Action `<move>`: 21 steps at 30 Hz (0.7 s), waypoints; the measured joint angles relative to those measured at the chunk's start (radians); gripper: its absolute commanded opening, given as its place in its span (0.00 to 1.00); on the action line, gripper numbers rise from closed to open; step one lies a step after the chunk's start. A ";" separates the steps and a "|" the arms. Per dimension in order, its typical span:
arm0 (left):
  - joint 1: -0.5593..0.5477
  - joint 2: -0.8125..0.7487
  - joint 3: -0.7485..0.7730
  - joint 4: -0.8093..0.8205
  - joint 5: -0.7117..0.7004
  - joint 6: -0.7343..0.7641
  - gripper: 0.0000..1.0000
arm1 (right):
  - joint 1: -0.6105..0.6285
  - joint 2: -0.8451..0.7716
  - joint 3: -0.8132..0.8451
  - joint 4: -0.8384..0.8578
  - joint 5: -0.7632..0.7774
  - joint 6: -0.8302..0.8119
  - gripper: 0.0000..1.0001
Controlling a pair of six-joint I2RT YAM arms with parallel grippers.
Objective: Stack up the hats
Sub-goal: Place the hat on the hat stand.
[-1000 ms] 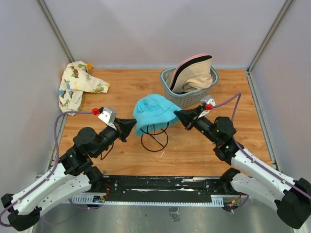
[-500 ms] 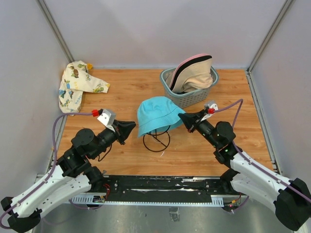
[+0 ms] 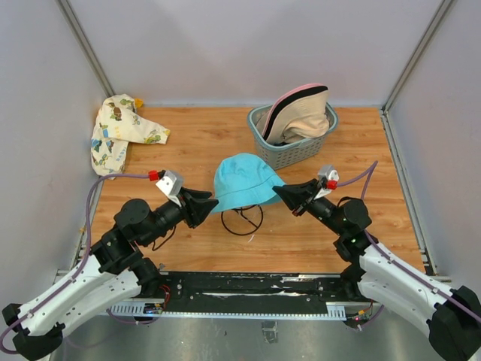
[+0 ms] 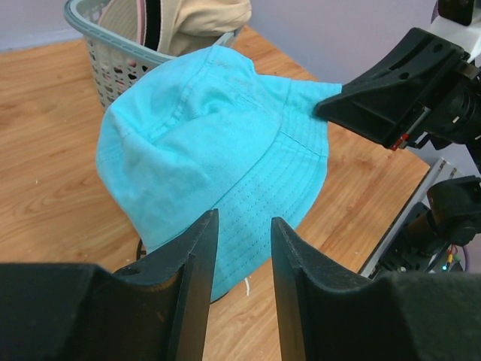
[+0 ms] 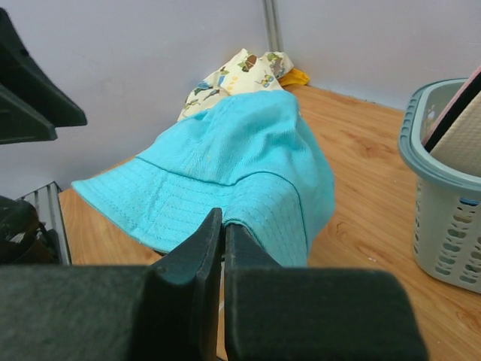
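Pinching the blue hat (image 3: pixel 244 179), the right claw (image 3: pixel 277 192) should let go softly; the left claw (image 3: pixel 214 201) is open nearby.

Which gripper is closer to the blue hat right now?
Right. The right gripper is clamped on the brim of the blue hat; the left gripper sits open at the opposite brim edge, not gripping.

High rear view looking down, close wrist views facing inward (all share the teal hat (image 3: pixel 244 180))
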 measured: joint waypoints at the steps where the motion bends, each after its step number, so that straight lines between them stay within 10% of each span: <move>1: 0.000 0.002 -0.002 0.000 0.000 -0.003 0.40 | 0.000 -0.013 -0.013 0.002 -0.013 0.001 0.00; 21: -0.001 0.114 -0.051 0.053 0.018 -0.052 0.43 | 0.119 -0.059 -0.077 -0.021 -0.163 -0.050 0.01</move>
